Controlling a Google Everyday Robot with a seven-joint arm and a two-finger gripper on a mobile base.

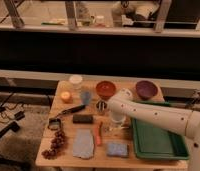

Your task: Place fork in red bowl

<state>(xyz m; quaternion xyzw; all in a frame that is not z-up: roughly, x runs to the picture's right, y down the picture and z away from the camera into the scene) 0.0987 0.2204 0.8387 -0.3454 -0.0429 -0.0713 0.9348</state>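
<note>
The red bowl (106,89), orange-red and round, stands at the back middle of the wooden table (68,159). My white arm reaches in from the right, and my gripper (115,119) points down at the table in front of the bowl, right of the orange carrot-like stick (99,134). A slim silvery sliver, the fork (112,129), lies on the table just under the gripper, partly hidden by it. I cannot see whether the gripper touches it.
A maroon bowl (145,89) stands at the back right and a green tray (158,139) at the right. Also here are a black-handled tool (68,111), a dark block (83,118), a small metal cup (100,106), a blue cloth (83,144), a blue sponge (117,149), grapes (55,145) and an orange fruit (66,96).
</note>
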